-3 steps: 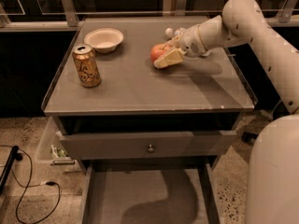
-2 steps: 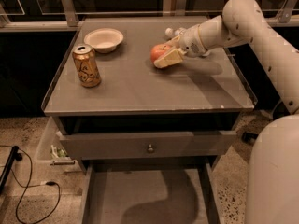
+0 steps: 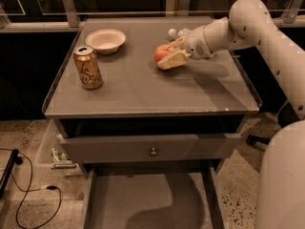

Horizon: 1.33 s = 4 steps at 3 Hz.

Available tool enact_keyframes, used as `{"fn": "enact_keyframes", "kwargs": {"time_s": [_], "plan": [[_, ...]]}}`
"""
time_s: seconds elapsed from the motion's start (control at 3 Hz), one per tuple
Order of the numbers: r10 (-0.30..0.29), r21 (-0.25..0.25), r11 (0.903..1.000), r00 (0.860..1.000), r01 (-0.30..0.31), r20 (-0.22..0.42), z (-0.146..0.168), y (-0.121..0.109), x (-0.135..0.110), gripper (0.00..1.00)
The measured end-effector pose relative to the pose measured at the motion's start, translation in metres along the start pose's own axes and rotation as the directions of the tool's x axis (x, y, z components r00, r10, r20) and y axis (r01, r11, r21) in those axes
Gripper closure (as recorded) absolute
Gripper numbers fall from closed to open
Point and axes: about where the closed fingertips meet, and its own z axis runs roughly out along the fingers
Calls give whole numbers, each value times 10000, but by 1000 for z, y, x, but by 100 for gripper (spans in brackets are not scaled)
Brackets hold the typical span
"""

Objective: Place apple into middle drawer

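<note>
Grasping looks to be the step in hand: the claw [image 3: 167, 49] sits at the round, red-yellow apple [image 3: 160, 53] on the smooth grey table [image 3: 143, 92]; whether it has clamped, I cannot tell. Next comes a lift and a carry down into the middle drawer [image 3: 143, 202], a shallow, flat-floored grey box standing open below.

Dim light; pincer [image 3: 170, 51] at the apple [image 3: 161, 53] shadows tabletop [image 3: 143, 87] (softly).

The gripper [image 3: 167, 50] is at the apple [image 3: 160, 53] just right of the tabletop's [image 3: 143, 92] middle. The middle drawer [image 3: 143, 202] stands open below the front edge.
</note>
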Motion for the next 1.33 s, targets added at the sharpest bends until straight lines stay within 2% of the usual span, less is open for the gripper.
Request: {"fn": "enact_keyframes", "kwargs": {"time_s": [0.33,0.67,1.0,1.33], "plan": [[-299,314,9991,9979,281,569,-24,18,-9,100],[-745,772,9948,9906,659,1151,-58,53,-11,100],[-1255,1119,9875,9834,1112,1310,-92,99,2,100],[-1450,1092,9853,9808,1311,1304,-119,153,32,100]]}}
